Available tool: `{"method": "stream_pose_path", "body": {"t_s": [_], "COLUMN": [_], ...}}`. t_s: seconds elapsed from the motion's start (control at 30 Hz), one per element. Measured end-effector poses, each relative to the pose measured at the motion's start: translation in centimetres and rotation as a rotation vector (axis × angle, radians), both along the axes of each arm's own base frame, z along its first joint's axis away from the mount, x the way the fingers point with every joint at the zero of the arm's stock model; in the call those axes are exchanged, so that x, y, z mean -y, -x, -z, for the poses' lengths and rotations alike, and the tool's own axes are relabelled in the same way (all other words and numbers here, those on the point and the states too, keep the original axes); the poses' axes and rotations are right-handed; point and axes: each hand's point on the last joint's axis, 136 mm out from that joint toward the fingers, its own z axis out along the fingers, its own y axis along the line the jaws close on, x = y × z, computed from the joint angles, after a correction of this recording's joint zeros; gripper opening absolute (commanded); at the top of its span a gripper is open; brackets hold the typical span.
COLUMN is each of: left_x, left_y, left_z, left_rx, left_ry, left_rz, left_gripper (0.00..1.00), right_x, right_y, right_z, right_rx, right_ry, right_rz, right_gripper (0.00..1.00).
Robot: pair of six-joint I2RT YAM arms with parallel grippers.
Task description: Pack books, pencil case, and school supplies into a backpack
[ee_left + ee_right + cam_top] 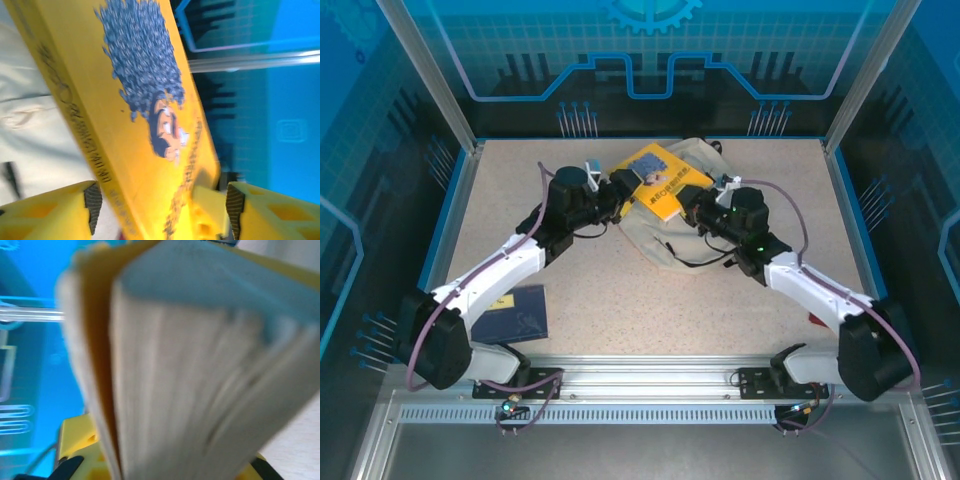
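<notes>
Yellow book [658, 178] (a curly-haired cartoon face on its cover) hangs tilted over the cream backpack [665, 238], which lies at the far middle of the table [640, 310]. The right gripper [692, 205] is clamped on the book's page edge, its fingers close on either side. The left gripper [160, 202] has its jaws spread wide, and the book's spine end sits loose between the pads [92, 200]. A dark-covered book [517, 315] lies flat near the left arm's base.
</notes>
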Motion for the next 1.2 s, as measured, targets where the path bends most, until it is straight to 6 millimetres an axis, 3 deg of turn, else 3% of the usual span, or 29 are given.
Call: {"method": "stream_pose_path", "body": {"t_s": [0.17, 0.27, 0.4, 0.67, 0.8, 0.97, 1.2], "left_x": [0.4, 2.3, 6.4, 15.0, 18.9, 22.4, 24.3], "left_y": [1.3, 1.9, 2.5, 2.7, 2.5, 2.5, 1.6], "left_z": [1.7, 2.4, 3.1, 7.1, 9.1, 11.8, 14.8], "left_rx": [-0.012, -0.003, 0.043, 0.118, 0.164, 0.198, 0.221], "left_ry": [-0.137, -0.231, -0.349, -0.542, -0.631, -0.72, -0.827], "left_rz": [0.088, 0.18, 0.332, 0.581, 0.674, 0.758, 0.792], "left_gripper": [0.82, 0.82, 0.79, 0.73, 0.71, 0.67, 0.53], "right_x": [5.4, 9.3, 13.5, 19.9, 23.2, 25.5, 25.3], "right_y": [1.5, 2.4, 3.6, 6.4, 8.1, 9.7, 10.2], "right_z": [-1.1, -2.2, -2.1, 1.8, 2.3, 2.1, 3.4], "right_rx": [0.025, 0.041, 0.013, -0.183, -0.246, -0.271, -0.292], "right_ry": [0.27, 0.387, 0.537, 0.734, 0.769, 0.772, 0.739], "right_rz": [0.098, 0.166, 0.231, 0.284, 0.352, 0.409, 0.374], "right_gripper": [0.06, 0.06, 0.06, 0.05, 0.05, 0.05, 0.05]}}
